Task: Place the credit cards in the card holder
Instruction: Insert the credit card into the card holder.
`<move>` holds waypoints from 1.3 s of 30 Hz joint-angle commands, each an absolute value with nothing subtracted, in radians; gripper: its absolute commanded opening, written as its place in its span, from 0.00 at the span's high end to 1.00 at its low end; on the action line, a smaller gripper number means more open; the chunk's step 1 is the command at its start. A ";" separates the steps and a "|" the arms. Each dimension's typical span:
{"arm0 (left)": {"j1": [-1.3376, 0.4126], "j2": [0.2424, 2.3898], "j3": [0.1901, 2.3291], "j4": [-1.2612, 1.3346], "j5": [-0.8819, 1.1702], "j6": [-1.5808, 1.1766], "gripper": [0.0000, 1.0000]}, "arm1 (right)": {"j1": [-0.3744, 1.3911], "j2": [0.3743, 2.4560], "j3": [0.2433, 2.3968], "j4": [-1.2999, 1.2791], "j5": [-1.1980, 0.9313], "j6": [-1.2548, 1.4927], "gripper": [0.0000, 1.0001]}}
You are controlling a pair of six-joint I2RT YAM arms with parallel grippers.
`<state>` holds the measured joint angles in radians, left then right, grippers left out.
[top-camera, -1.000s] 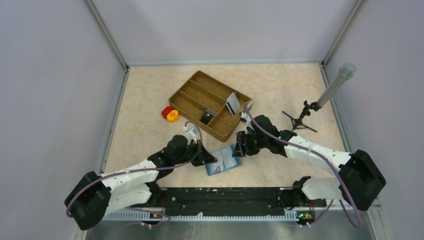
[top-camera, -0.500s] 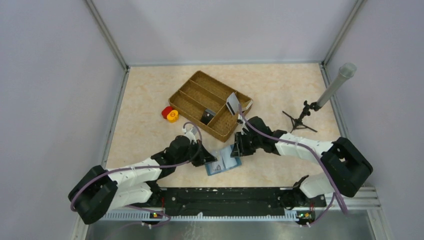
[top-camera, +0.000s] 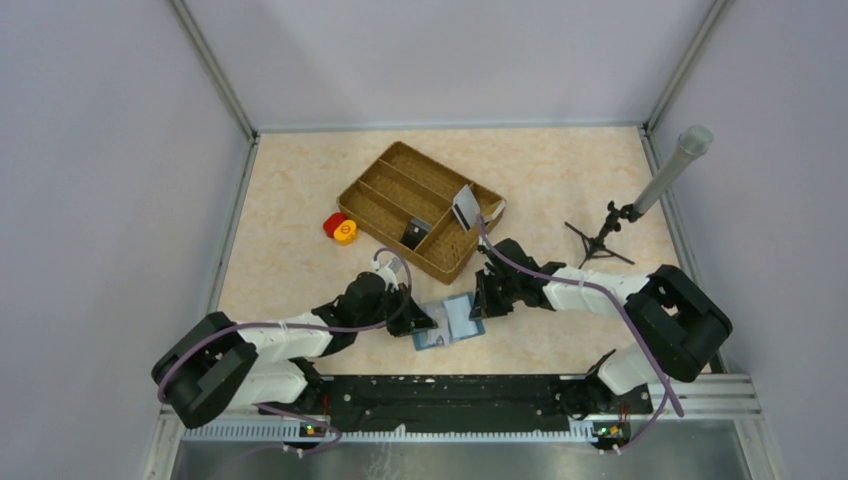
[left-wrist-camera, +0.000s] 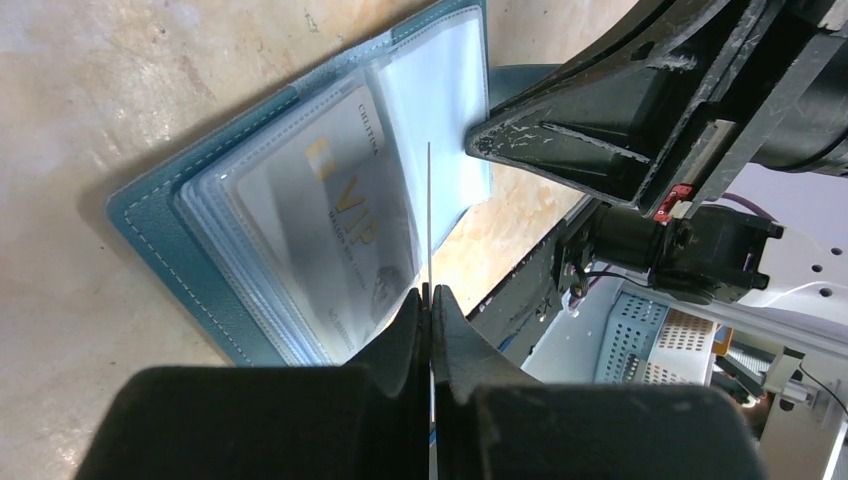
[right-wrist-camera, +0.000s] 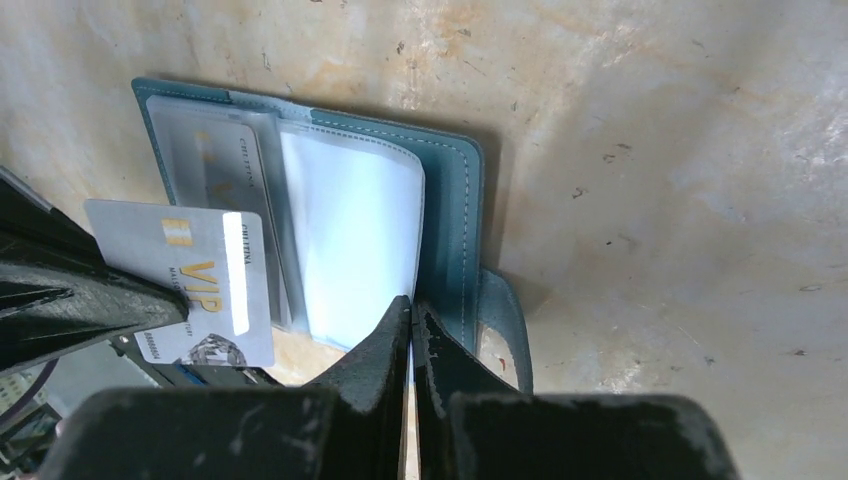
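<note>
The teal card holder (top-camera: 447, 322) lies open on the table between my two grippers. A grey VIP credit card (left-wrist-camera: 330, 220) sits inside one of its clear sleeves. My left gripper (left-wrist-camera: 429, 292) is shut on a second credit card (right-wrist-camera: 195, 275), grey with gold VIP lettering. This card is held at a slant over the holder's left side. My right gripper (right-wrist-camera: 411, 305) is shut on the edge of the pale blue inner panel (right-wrist-camera: 350, 240), next to the teal cover (right-wrist-camera: 460, 200) and its closing tab. Another grey card (top-camera: 464, 207) leans upright in the tray.
A brown woven divided tray (top-camera: 385, 190) stands just behind the holder, with a small dark item (top-camera: 413, 236) in one compartment. Red and yellow round pieces (top-camera: 340, 229) lie left of the tray. A small tripod with a grey tube (top-camera: 640, 195) stands at the right.
My right gripper has shut, from open, onto the holder's inner panel. Both arms have drawn in lower and closer to the holder. The left gripper still holds its card.
</note>
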<state>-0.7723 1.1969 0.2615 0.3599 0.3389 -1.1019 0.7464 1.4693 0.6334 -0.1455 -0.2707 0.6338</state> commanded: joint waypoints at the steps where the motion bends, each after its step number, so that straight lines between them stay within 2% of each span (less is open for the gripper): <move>1: -0.773 1.223 0.231 0.480 0.361 -1.129 1.00 | 0.758 1.498 0.627 -0.175 -0.196 0.656 1.00; 18: -0.764 1.338 0.218 0.581 0.392 -1.197 1.00 | 0.758 1.497 0.632 -0.224 -0.145 0.661 1.00; 26: -0.762 1.359 0.216 0.552 0.356 -1.210 1.00 | 0.758 1.481 0.632 -0.242 -0.128 0.662 1.00; 39: -0.762 1.442 0.209 0.643 0.297 -1.173 1.00 | 0.762 1.463 0.619 -0.234 -0.137 0.676 1.00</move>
